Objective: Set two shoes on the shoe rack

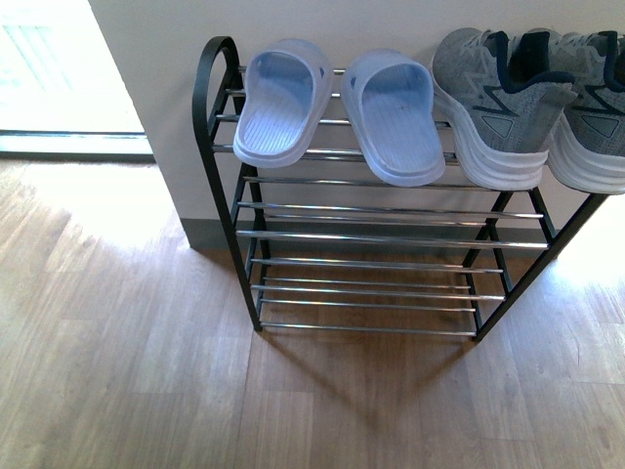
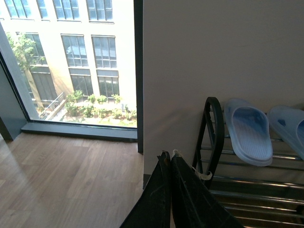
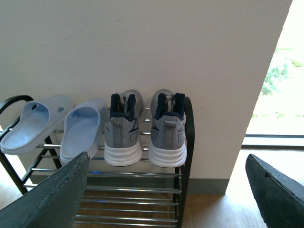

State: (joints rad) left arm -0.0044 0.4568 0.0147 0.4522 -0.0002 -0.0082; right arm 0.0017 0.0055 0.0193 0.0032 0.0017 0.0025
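Note:
Both grey sneakers stand side by side on the top tier of the shoe rack [image 1: 371, 237], heels outward: one shoe [image 1: 500, 103] and the other shoe [image 1: 596, 117] at the rack's right end. The right wrist view shows the pair from behind, shoe [image 3: 122, 133] and shoe [image 3: 168, 130], on the shoe rack [image 3: 133, 175]. My right gripper [image 3: 166, 178] hangs open well back from them, holding nothing. My left gripper [image 2: 168, 156] is shut and empty, off the left end of the shoe rack [image 2: 211, 137]. Neither arm shows in the front view.
Two pale blue slippers [image 1: 283, 103] [image 1: 395, 117] lie on the rack's top tier left of the sneakers. A white wall [image 1: 322, 20] stands right behind the rack. Wooden floor [image 1: 117, 342] spreads in front. A floor-length window [image 2: 71, 61] lies to the left.

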